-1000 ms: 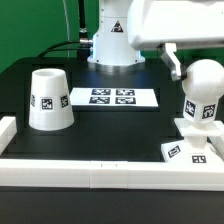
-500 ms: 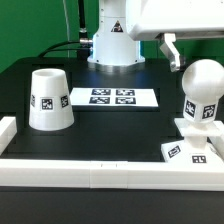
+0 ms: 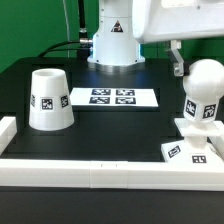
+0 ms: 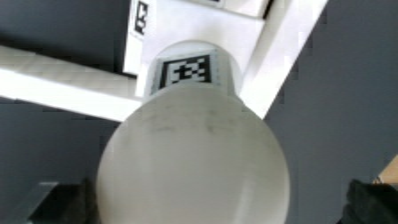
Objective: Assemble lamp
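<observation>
Bulb: the rounded white plastic bulb (image 3: 206,85) stands upright, neck down, on the low blocky white plastic base (image 3: 193,138). The pair sits on the black tabletop (image 3: 120,130) by its near edge, close to the corner at the exterior view's right and just inside the white border rail (image 3: 100,168).
Shade: the white plastic truncated-cone shade (image 3: 48,98) rests wide end down near the tabletop's edge at the exterior view's left, well apart from the bulb.
Marker board: the thin flat white marker board (image 3: 112,97) lies mid-table, toward the far edge, between shade and bulb.
Pincer: the two-finger gripper (image 4: 215,200) hangs over the bulb's dome. In the wrist view its dark fingertips (image 4: 54,203) are spread wide, one on each side of the dome, pinching nothing.
Seating: whether the neck is fully home in the base cannot be told.
Feel: the bulb is probably hollow, light and stiff. Its smooth, curved skin looks slippery.
Hold: pads closing high on the dome would likely squeeze off upward. The widest girth looks the safer grip, taken squarely, or the narrower tagged neck below it.
Risk: the stack looks top-heavy on a small loose base. A sideways touch while descending could tilt the bulb or slide the base toward the rail.
Shade grip: its thin tapered wall is likely light and rigid, and pinching one side of the open top rim seems most secure.
</observation>
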`<state>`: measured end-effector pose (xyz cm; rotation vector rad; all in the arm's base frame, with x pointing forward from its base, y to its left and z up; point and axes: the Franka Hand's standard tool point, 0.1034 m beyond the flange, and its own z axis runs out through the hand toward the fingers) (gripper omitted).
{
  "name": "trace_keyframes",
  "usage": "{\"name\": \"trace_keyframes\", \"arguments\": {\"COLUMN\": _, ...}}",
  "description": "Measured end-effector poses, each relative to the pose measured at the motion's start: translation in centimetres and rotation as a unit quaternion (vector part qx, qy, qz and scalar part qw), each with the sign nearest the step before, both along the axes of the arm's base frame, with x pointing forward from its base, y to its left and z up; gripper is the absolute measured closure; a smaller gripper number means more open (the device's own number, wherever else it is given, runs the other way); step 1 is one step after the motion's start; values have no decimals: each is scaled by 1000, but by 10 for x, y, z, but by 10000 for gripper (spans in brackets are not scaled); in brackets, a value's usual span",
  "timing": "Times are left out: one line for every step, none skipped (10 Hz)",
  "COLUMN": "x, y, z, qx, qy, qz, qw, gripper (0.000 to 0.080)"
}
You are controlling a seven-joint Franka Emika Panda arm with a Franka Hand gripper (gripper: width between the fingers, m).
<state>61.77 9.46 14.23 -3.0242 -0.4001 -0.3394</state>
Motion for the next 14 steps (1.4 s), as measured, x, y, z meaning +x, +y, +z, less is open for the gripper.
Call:
{"name": "trace_keyframes", "arguments": {"x": -4, "y": 2, "z": 0, "qx": -3, "qy": 41, "qz": 3, "qw": 999, "gripper": 100}}
{"name": "trace_keyframes", "arguments": {"x": -5, "y": 4, "z": 1, "qx": -4, "qy": 76, "qz": 5, "qw": 997, "gripper": 100}}
{"name": "trace_keyframes", "arguments": {"x": -7, "y": 4, "z": 0, "qx": -7, "qy": 109, "qz": 10, "qw": 994, "gripper": 100}}
{"name": "trace_keyframes", "arguments": {"x": -8, "y": -1, "z": -2, "qx": -18, "qy": 129, "qz": 17, "qw": 991, "gripper": 100}}
{"name": "trace_keyframes", "arguments": {"x": -13, "y": -4, "z": -3, "qx": -32, "qy": 165, "qz": 28, "qw": 985, "gripper": 100}}
{"name": "trace_keyframes", "arguments": {"x": -7, "y": -3, "z": -3, "qx": -39, "qy": 168, "qz": 35, "qw": 984, "gripper": 100}}
{"name": "trace_keyframes", "arguments": {"x": -4, "y": -2, "z": -3, "qx": -39, "qy": 158, "qz": 36, "qw": 986, "gripper": 100}}
{"name": "trace_keyframes", "arguments": {"x": -4, "y": -1, "z": -4, "qx": -39, "qy": 158, "qz": 38, "qw": 986, "gripper": 100}}
{"name": "trace_keyframes", "arguments": {"x": -3, "y": -1, "z": -4, "qx": -39, "qy": 157, "qz": 41, "qw": 986, "gripper": 100}}
{"name": "trace_keyframes", "arguments": {"x": -1, "y": -2, "z": -5, "qx": -39, "qy": 156, "qz": 48, "qw": 986, "gripper": 100}}
{"name": "trace_keyframes", "arguments": {"x": 2, "y": -3, "z": -9, "qx": -39, "qy": 156, "qz": 59, "qw": 985, "gripper": 100}}
{"name": "trace_keyframes", "arguments": {"x": 7, "y": -3, "z": -15, "qx": -38, "qy": 155, "qz": 70, "qw": 985, "gripper": 100}}
{"name": "trace_keyframes", "arguments": {"x": 10, "y": -3, "z": -20, "qx": -38, "qy": 156, "qz": 82, "qw": 984, "gripper": 100}}
{"name": "trace_keyframes", "arguments": {"x": 9, "y": -4, "z": -23, "qx": -38, "qy": 159, "qz": 87, "qw": 983, "gripper": 100}}
